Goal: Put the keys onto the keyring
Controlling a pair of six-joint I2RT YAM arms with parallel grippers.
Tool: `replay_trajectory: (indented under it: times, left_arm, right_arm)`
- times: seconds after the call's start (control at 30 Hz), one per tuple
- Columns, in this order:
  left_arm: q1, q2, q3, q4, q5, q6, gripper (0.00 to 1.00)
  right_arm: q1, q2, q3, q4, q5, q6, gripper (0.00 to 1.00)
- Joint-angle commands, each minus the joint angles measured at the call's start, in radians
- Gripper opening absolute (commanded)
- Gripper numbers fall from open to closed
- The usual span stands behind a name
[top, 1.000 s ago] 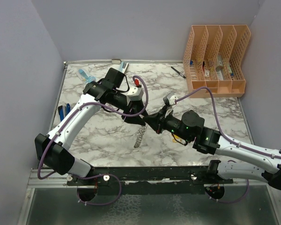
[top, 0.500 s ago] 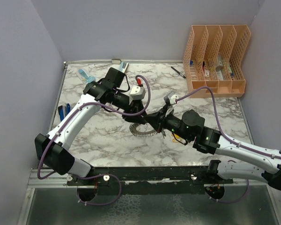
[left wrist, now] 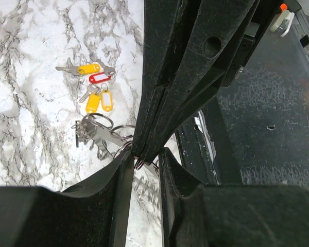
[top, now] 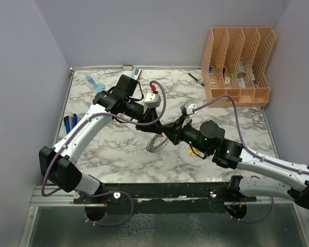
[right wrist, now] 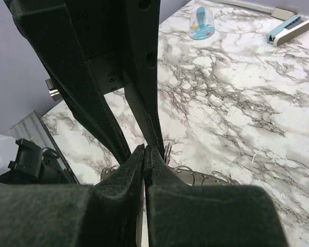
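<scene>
The keyring [top: 155,143], a large grey coiled metal ring, hangs tilted well above the table's middle. My right gripper [top: 167,133] is shut on its rim. In the right wrist view its fingertips [right wrist: 145,153] are pressed together, with keyring wire [right wrist: 211,177] behind them. My left gripper [top: 155,125] is nearly shut; in the left wrist view its fingers [left wrist: 124,195] stand either side of the right gripper's tips and the wire [left wrist: 139,163]. The keys [left wrist: 95,90], with yellow and red tags, lie on the marble below. In the top view my right arm partly hides them.
An orange file organiser [top: 237,64] stands at the back right, with a black pen [top: 195,78] to its left. A blue stapler [top: 135,73] and a blue clear item [top: 94,82] lie at the back left. Blue objects [top: 69,122] lie at the left edge.
The keyring hung edge-on a second ago, swung flat, and is now tilted with its face showing. The left gripper has shifted slightly down and back. The right arm has barely moved.
</scene>
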Motion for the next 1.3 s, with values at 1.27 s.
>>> replay_trajectory:
  times: [1.27]
  left_arm:
    - [-0.011,0.003,0.019,0.278,0.034,-0.283,0.26]
  right_arm:
    - [0.004,-0.111,-0.098,0.301,0.129,0.061,0.01]
